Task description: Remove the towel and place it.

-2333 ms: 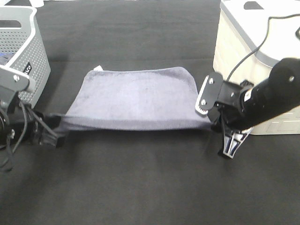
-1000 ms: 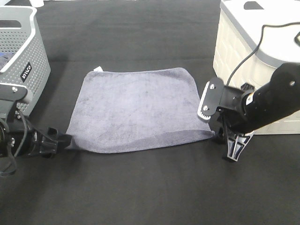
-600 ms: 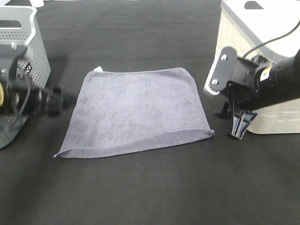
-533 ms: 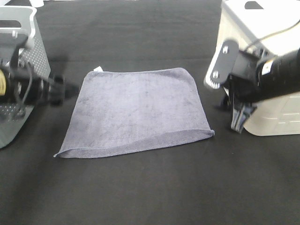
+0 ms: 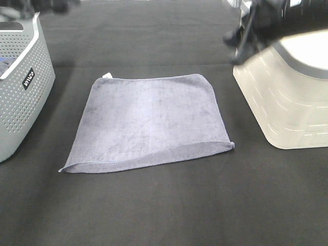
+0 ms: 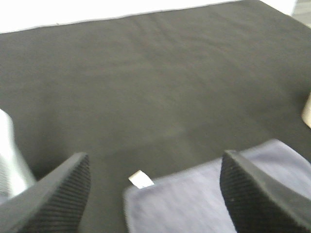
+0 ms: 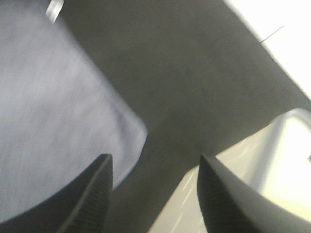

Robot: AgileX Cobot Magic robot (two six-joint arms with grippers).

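- The soft, grey-lavender, roughly square terry towel point(image 5: 151, 123) lies spread flat on the black table cloth point(image 5: 164, 205). Nothing is touching it.
- Its small white tag point(image 5: 106, 75) sticks out at the far corner on the left side. The near hem shows a slight raised ridge along its length, and the rest of the towel looks smooth.
- A grey perforated plastic basket point(image 5: 20, 92) with a dark label stands well apart from the towel's left edge, with bare cloth between them.
- A cream plastic basket with slotted walls and a grey rim point(image 5: 287, 102) stands near the towel's right edge, not touching it.
- The right arm point(image 5: 261, 20) is a dark, blurred shape beyond the towel's far right corner, above the cream basket's far end. It is too smeared in the high view to make out any detail.
- From its own wrist camera, the left gripper point(image 6: 155, 194) hangs above the towel's tagged corner. Its two black ribbed fingers point(image 6: 58, 194) are spread wide with nothing between them, and the tag and the far hem show through the gap.
- From its wrist camera, the right gripper point(image 7: 155, 199) is raised over the strip of black cloth between the towel's right edge and the cream basket. Its dark fingers point(image 7: 92, 199) are set wide apart and hold nothing.
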